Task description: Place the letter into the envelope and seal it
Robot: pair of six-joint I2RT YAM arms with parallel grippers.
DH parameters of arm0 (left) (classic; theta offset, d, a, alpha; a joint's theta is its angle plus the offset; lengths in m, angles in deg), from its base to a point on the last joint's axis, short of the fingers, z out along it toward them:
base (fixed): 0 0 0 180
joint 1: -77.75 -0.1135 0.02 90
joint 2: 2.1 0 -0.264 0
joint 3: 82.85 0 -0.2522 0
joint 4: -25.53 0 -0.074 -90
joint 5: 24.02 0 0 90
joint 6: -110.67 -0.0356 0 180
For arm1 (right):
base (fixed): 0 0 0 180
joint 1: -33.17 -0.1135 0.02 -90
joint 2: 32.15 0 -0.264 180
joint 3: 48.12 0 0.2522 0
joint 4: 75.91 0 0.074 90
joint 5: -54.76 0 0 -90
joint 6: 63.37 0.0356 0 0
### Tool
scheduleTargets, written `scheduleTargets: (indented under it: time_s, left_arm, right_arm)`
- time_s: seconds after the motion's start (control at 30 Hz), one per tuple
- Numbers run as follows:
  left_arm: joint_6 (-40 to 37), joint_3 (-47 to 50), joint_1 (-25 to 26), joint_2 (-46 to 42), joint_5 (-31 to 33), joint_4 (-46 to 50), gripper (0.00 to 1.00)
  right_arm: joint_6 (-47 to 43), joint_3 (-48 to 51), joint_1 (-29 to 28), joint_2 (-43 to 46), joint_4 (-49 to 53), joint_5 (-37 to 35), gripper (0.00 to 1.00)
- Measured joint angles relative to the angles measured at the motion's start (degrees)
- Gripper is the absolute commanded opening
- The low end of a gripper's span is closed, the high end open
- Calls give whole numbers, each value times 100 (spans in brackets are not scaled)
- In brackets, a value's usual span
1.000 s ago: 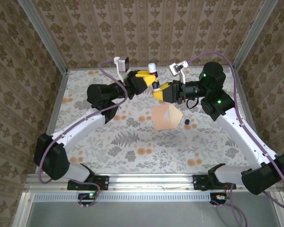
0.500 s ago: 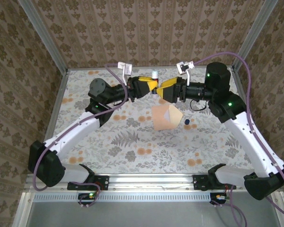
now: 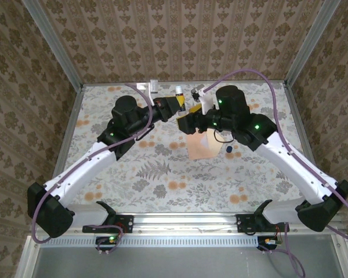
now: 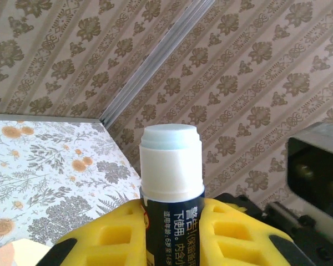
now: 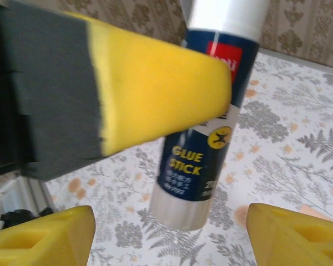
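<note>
The step in hand looks like twisting the glue stick's base to wind the glue. The left claw (image 3: 175,106), upper middle of the top view, is clamped on the barrel of the glue stick (image 3: 178,91). In the left wrist view the stick is uncapped, its pale glue end standing out past the yellow fingers. The right claw (image 5: 171,238) is spread wide and holds nothing. In its own view the stick stands beyond its two fingertips, without touching them.

The envelope (image 3: 202,145) lies flat on the worktop (image 3: 162,179) in the middle of the top view, just below both claws. A small dark cap (image 3: 228,149) sits just beside its right point. I cannot tell whether the letter is already inside, since the paper is too small to read from above.

To glue the flap well, the left arm should tip the stick so the glue end faces down. It should then meet the flap's edge lightly and stroke along that edge, not across it. Thin paper will drag and wrinkle under a sticky tip. So the free right claw would do best pressing a far corner of the envelope flat, clear of the glue line and the cap.
</note>
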Motion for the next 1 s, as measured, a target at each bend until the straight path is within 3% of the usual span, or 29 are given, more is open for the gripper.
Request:
scheduleTargets:
  time_s: [0.27,0.37,0.53,0.67,0.87,1.0]
  left_arm:
    - [197,7,87,-46,144,57,0]
    - [256,24,118,-46,138,48,0]
    - [334,66,142,-37,66,-42,0]
    - [367,96,138,-15,-20,-214,0]
    - [474,160,94,66,-175,-597,0]
    - [623,162,83,205,-450,-1012,0]
  right_arm:
    - [-68,0,-11,-127,-4,-308,67]
    - [-81,0,-13,-127,-28,-319,60]
    - [-109,4,-35,-127,-118,-269,40]
    - [-57,15,-46,-122,-203,-181,31]
    - [197,260,286,-9,-590,496,27]
    - [656,636,774,192,-1143,1534,26]
